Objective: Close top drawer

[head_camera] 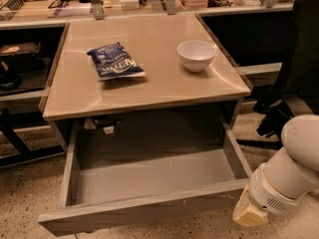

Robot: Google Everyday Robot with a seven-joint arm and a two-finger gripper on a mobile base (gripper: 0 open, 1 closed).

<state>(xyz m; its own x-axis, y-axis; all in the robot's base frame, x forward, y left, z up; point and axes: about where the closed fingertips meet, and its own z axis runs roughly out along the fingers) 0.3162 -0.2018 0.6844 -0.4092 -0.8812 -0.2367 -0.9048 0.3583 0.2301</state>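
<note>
Grey wood box: the top drawer (149,209) is pulled far out from under the tan tabletop (164,91), its front panel nearest the camera. It's shallow with stiff, rigid walls. My guess is that it's light and slides easily, so it wants a push, not a grip. The front has no handle, just a long flat face with small white scuffs. Best contact is flat on that face near the middle, pushing straight back toward the table. A push at one end may rack it and jam it.

Gripper (247,212) sits low at the right end of the front panel, just beside the corner. Contact unclear, and I can't tell whether it's parted or closed.

Chip bag (115,61) and white bowl (196,55) sit on top, so a hard slam could jolt them. Ease off near the end.
</note>
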